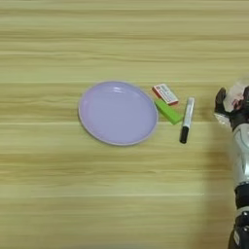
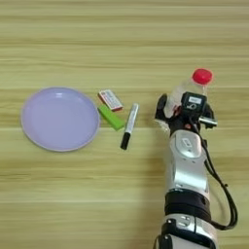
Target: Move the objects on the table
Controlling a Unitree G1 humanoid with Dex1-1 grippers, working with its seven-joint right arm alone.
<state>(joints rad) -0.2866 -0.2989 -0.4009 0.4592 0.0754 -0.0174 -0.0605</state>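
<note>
At right of centre, the gripper (image 2: 182,104) is closing on the bottle (image 2: 190,87); green block (image 2: 112,117) and marker (image 2: 129,126) lie well left.

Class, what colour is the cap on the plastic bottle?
Red. The bottle's cap shows best in the right eye view, just beyond the end effector.

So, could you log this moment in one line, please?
right gripper: closing on bottle | green block, marker: beside plate
</note>
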